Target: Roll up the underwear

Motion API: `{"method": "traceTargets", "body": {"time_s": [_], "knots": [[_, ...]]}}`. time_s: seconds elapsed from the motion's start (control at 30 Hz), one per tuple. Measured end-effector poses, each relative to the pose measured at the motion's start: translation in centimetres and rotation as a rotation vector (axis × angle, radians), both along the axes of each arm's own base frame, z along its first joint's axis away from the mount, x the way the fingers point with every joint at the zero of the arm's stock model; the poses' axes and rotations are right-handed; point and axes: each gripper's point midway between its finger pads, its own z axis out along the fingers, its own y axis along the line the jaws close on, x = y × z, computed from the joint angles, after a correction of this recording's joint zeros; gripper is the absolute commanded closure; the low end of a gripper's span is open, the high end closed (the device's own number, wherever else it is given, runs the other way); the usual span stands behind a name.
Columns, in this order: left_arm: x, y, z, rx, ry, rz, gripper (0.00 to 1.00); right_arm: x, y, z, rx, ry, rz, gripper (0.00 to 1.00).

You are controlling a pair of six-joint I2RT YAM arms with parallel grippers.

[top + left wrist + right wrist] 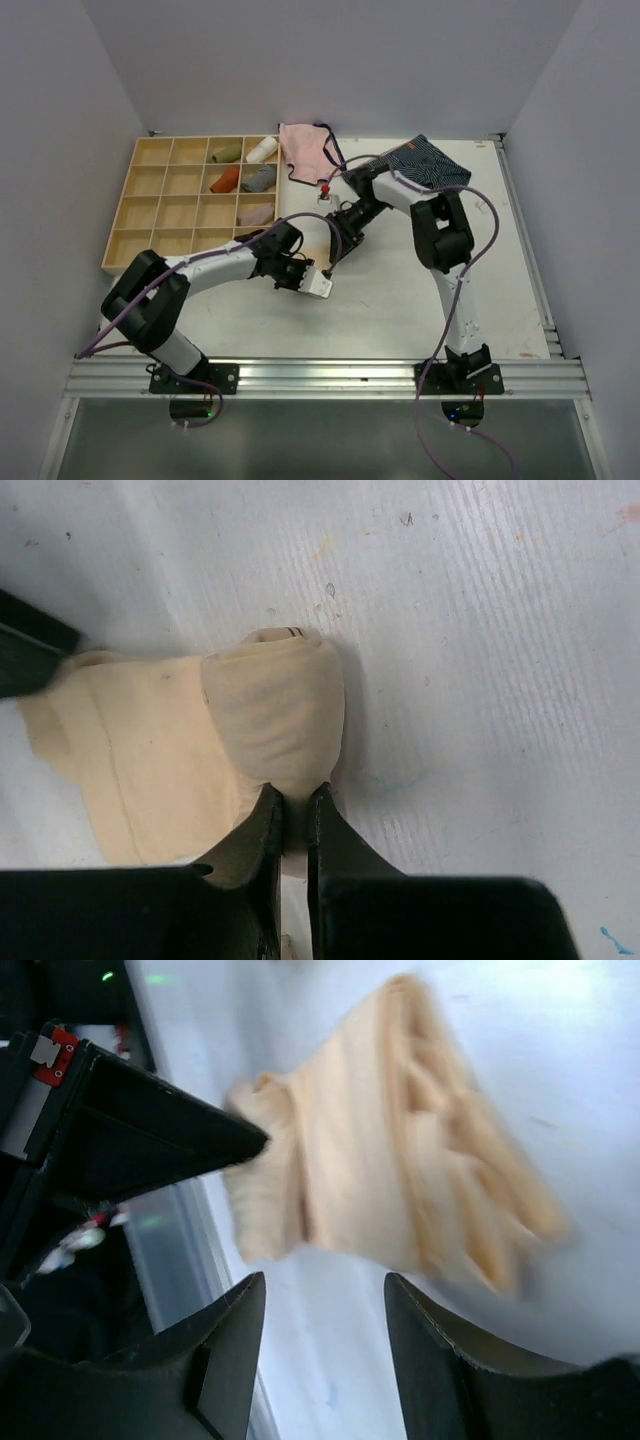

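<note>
The pale peach underwear [270,720] lies on the white table, its right side rolled into a thick bundle and the rest spread flat to the left. My left gripper [295,795] is shut on the near edge of that rolled part, with cloth pinched between its fingers. In the right wrist view the underwear [400,1160] looks bunched and blurred just beyond my right gripper [325,1295], which stands open with bare table between its fingers and no cloth in it. Seen from above, the left gripper [300,270] and right gripper [338,245] meet mid-table and cover the cloth.
A wooden compartment tray [170,200] at the back left holds several rolled cloths. A pink pair with dark trim [305,155] and a navy striped pair [430,160] lie at the table's far edge. Grey walls close in both sides.
</note>
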Motion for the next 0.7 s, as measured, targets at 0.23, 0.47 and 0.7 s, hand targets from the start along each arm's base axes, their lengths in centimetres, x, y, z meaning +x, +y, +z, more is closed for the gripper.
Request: {"method": "traceTargets", "body": {"time_s": [0.23, 0.47, 0.7], "knots": [[0.5, -1.3, 0.0, 0.036, 0.284, 0.053, 0.87, 8.3, -9.1, 6.9, -0.073, -0.455, -0.202, 0.44], [2.7, -2.1, 0.5, 0.025, 0.779, 0.196, 0.83, 2.0, -9.3, 11.6, -0.040, -0.652, -0.152, 0.44], [3.4, -2.3, 0.3, 0.080, 1.044, 0.298, 0.75, -4.0, -6.4, 7.8, -0.098, -0.714, 0.099, 0.41]]}}
